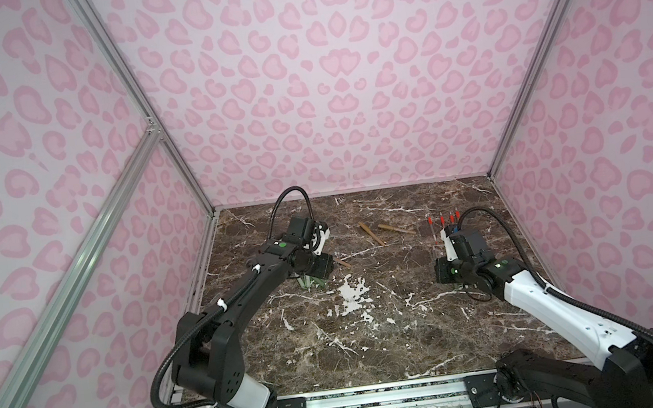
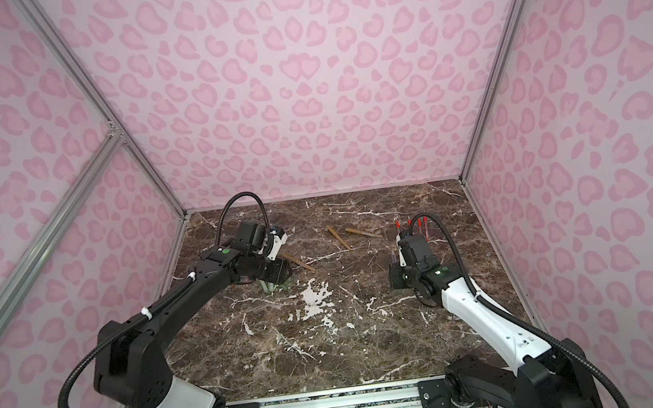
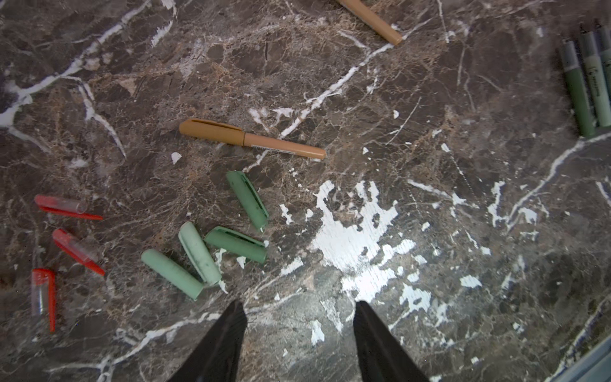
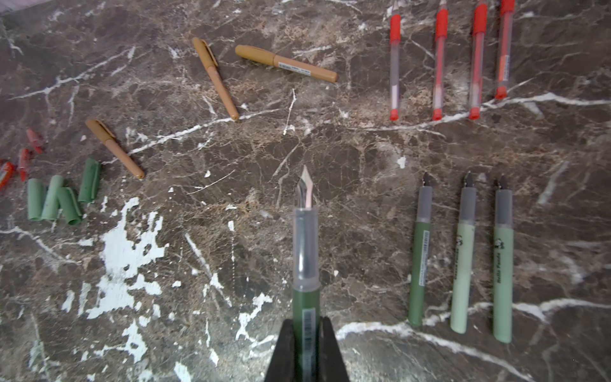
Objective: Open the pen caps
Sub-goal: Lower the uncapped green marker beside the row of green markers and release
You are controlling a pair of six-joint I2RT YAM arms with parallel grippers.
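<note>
Several loose green pen caps [image 3: 248, 200] lie in a cluster on the marble, with three red caps [image 3: 77, 251] beside them. My left gripper [image 3: 299, 309] hovers just off this cluster, open, with bare marble between its fingers. My right gripper [image 4: 305, 330] is shut on a dark green pen body [image 4: 305, 301] whose cap is off, its nib pointing away from the jaws. Three tan pens [image 4: 215, 77] still wear their caps; one [image 3: 251, 139] lies just beyond the green caps. In both top views the jaws are hidden under the wrists.
Three uncapped green pen bodies [image 4: 463, 264] lie in a row beside the held pen. Several red pens [image 4: 439, 63] lie in a row farther back. The marble table [image 1: 373, 333] is boxed in by pink patterned walls [image 1: 345, 85].
</note>
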